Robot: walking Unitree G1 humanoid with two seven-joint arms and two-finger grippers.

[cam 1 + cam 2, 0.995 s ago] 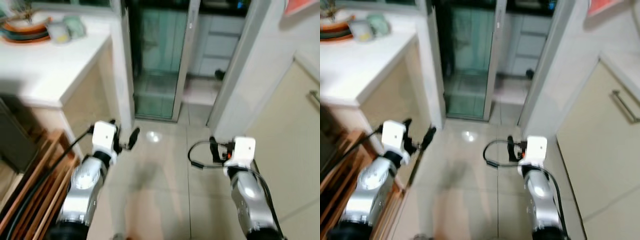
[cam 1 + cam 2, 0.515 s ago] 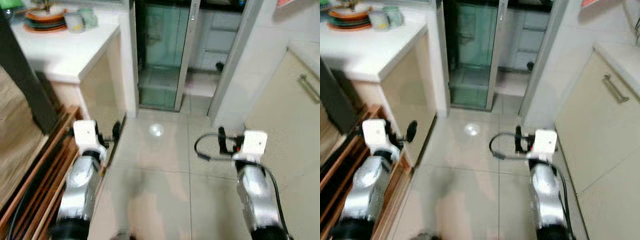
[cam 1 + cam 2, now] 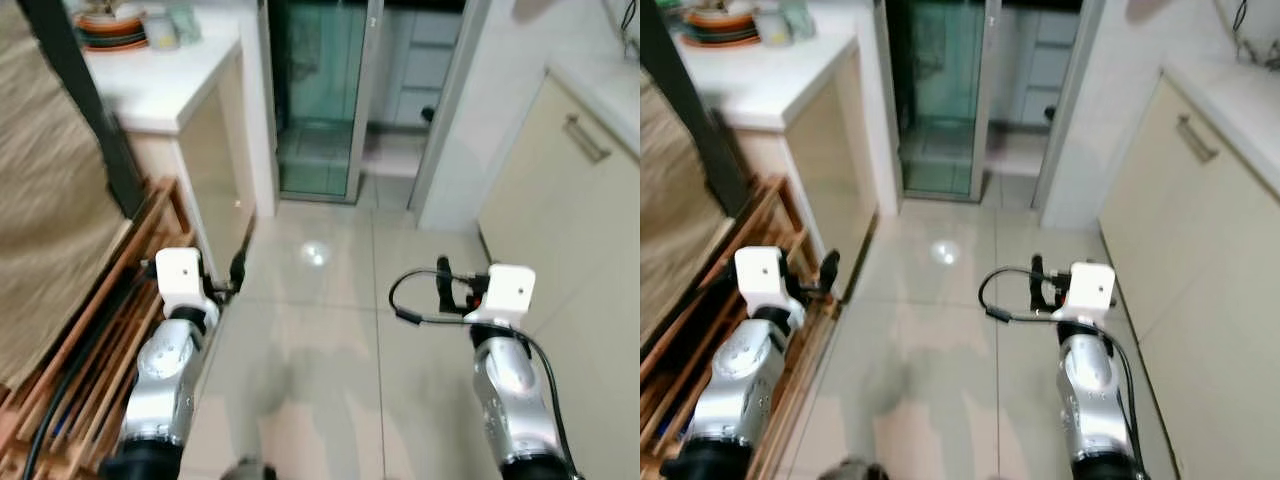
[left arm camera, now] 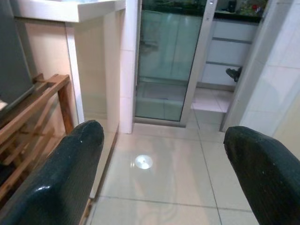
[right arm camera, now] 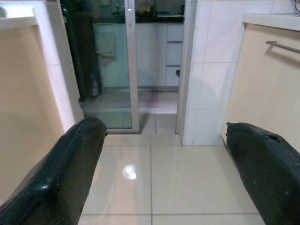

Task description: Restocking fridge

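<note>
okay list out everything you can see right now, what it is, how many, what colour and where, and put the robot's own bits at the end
Counter: one, white top with beige side, ahead on the robot's left.
Stacked dishes: one pile, orange and dark, at the far end of the counter; pale cups beside it, number unclear.
Wooden rack: one, brown slats, low on the left beside the left arm.
Glass sliding door: one, greenish with silver frame, straight ahead.
Cabinet: one, cream, with a metal bar handle, on the right.
Floor: glossy beige tiles, with a light reflection.
Left gripper: one, black fingers, open, holding nothing.
Right gripper: one, black fingers, open, holding nothing.
</note>
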